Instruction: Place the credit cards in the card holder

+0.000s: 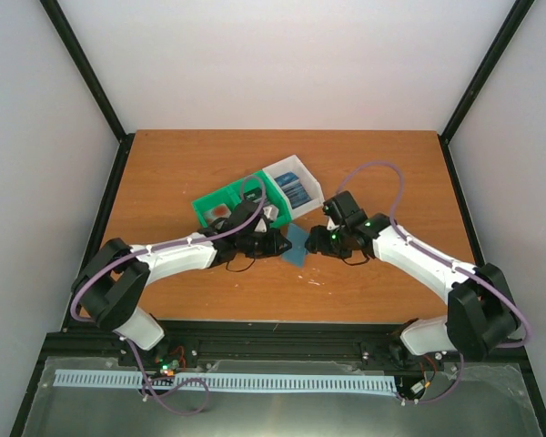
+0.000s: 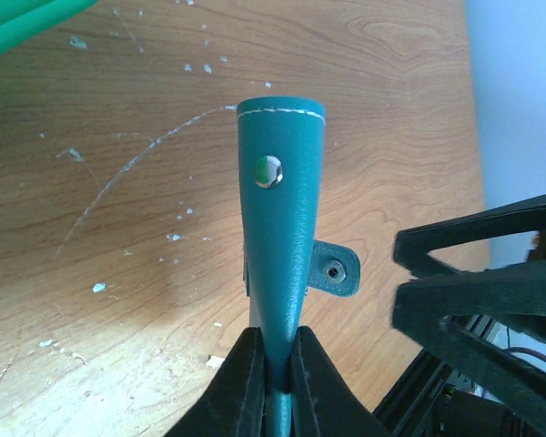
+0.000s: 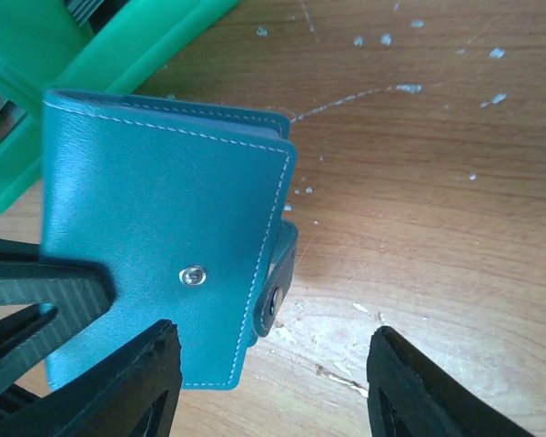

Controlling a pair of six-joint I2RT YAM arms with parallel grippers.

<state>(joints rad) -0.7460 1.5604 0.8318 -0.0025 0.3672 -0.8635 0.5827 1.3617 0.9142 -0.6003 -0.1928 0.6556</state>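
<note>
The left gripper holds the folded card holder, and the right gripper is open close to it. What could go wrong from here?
1. The left gripper pinches the card holder only at one edge, so a pull by the right gripper may twist it loose.
2. The holder is folded shut, so the right fingers may catch both covers instead of one.

One teal leather-look folding card holder (image 3: 155,200), bearing two round metal snap studs (image 3: 193,275). One green plastic bin (image 1: 220,202). One white plastic bin (image 1: 302,171). Flat blue cards (image 1: 294,192) lie in the white bin, too small to count exactly. Two white-and-black robot arms (image 1: 173,258). One brown wooden table (image 1: 182,155).
</note>
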